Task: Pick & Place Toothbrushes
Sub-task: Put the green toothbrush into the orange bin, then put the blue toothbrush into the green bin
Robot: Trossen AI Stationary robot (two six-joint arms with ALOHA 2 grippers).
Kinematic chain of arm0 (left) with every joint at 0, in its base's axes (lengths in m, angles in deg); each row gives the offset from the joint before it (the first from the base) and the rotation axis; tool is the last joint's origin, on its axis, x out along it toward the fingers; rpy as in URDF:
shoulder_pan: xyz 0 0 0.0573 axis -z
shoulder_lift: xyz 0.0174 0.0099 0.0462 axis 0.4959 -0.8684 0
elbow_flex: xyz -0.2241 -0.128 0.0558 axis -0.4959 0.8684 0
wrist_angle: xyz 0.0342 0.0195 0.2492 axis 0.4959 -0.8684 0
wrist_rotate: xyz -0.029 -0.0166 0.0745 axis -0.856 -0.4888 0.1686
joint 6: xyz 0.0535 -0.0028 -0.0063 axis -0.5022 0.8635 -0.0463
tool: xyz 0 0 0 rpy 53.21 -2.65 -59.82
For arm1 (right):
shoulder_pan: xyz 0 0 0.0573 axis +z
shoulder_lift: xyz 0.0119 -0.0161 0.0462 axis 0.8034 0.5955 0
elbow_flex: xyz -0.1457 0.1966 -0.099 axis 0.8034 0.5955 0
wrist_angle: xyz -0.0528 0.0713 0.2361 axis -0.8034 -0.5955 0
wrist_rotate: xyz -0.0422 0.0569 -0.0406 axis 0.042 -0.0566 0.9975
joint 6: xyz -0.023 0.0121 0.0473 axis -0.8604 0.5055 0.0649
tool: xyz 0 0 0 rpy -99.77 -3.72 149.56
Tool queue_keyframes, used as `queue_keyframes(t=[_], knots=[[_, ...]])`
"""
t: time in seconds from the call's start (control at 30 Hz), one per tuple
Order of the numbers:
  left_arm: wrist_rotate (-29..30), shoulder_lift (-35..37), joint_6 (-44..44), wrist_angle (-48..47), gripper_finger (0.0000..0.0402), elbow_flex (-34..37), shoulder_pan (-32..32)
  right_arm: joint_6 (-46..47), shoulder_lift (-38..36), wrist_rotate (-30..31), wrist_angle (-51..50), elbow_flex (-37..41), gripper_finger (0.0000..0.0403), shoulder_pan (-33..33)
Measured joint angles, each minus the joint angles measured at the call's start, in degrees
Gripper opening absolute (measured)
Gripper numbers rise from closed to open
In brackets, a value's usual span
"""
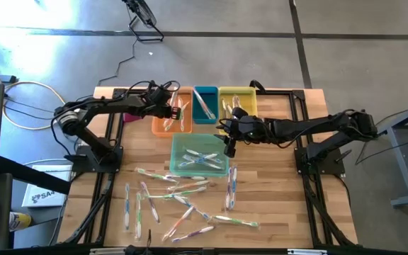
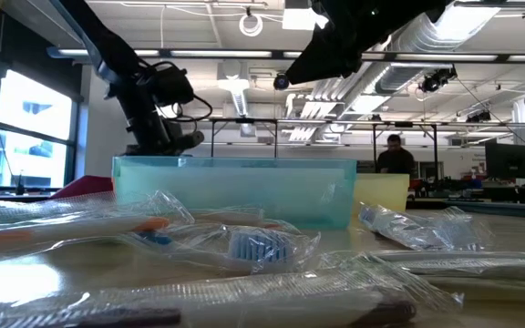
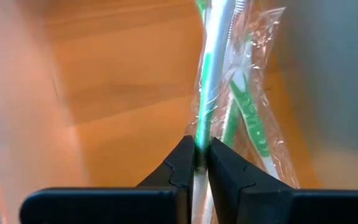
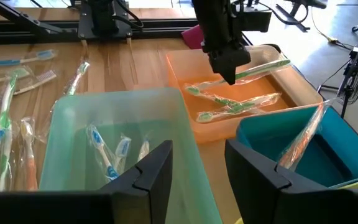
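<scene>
Wrapped toothbrushes (image 2: 244, 246) right up front are still loose on the bench (image 1: 275, 205), a dozen or so, so I'd guess we're maybe halfway. Few already sit in the orange bin (image 1: 163, 125), teal bin (image 1: 205, 106), yellow bin (image 1: 241, 94) and the pale green bin (image 1: 219, 170). Left tool (image 3: 199, 163) is over the orange bin, pinching a green-handled toothbrush (image 3: 211, 74), not dropped yet. Right tool (image 4: 197, 163) hovers over the pale green bin, fingers spread, holding nothing.

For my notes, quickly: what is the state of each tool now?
Left tool: closed on a green toothbrush, over the orange bin.
Right tool: open, empty.
</scene>
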State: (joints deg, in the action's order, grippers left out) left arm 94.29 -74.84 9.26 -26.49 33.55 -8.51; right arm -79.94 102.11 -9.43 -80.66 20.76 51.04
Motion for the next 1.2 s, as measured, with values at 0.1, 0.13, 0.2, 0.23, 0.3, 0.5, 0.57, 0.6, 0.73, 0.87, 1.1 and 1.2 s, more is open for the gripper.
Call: queue_keyframes(t=[0.1, 0.13, 0.2, 0.23, 0.3, 0.5, 0.57, 0.6, 0.73, 0.87, 1.1, 1.2], knots=[[0.0, -0.3, 0.0, 0.0, 0.0038, 0.0, 0.0, 0.0, 0.0, 0.0, 0.0, 0.0, 0.0139, 0.0], [0.0, -0.3, 0.0, 0.0, 0.0044, 0.0, 0.0, 0.0, 0.0, 0.0, 0.0, 0.0, 0.0139, 0.0], [0.0, -0.3, 0.0, 0.1, 0.0058, 0.0, 0.0, 0.0, 0.0, 0.0, 0.0, 0.0, 0.0139, 0.0], [0.0, -0.3, 0.0, 0.1, 0.0065, 0.0, 0.0, 0.0, 0.0, 0.0, 0.0, 0.0, 0.0139, 0.0], [0.0, -0.3, 0.0, 0.1, 0.008, 0.0, 0.0, 0.0, 0.0, 0.0, 0.0, 0.0, 0.0139, 0.0], [0.1, -0.3, 0.0, 1.8, 0.0103, 0.0, 0.0, 0.0, 0.0, 0.0, 0.0, 0.0, 0.0139, 0.0], [0.1, -0.3, 0.0, 3.5, 0.0103, 0.0, 0.0, 0.0, 0.0, 0.0, 0.0, 0.0, 0.0139, 0.0], [0.1, -0.3, 0.0, 4.2, 0.0104, 0.0, 0.0, 0.0, 0.0, 0.0, 0.0, 0.0, 0.0139, 0.0], [0.1, -0.3, -3.2, 4.4, 0.0104, -1.9, 0.0, 0.0, 0.0, 0.0, 0.0, 0.0, 0.0139, 0.0], [0.2, -0.3, -5.6, 4.4, 0.0104, -4.0, 0.0, 0.0, 0.0, 0.0, 0.0, 0.0, 0.0139, 0.0], [-1.5, -0.3, -6.1, 4.4, 0.0104, -5.5, 0.0, 0.0, 0.0, 0.0, 0.0, 0.0, 0.0139, 0.0], [-1.6, -0.3, -6.1, 4.3, 0.0104, -5.5, 0.0, 0.0, 0.0, 0.0, 0.1, 0.0, 0.0139, 0.0]])
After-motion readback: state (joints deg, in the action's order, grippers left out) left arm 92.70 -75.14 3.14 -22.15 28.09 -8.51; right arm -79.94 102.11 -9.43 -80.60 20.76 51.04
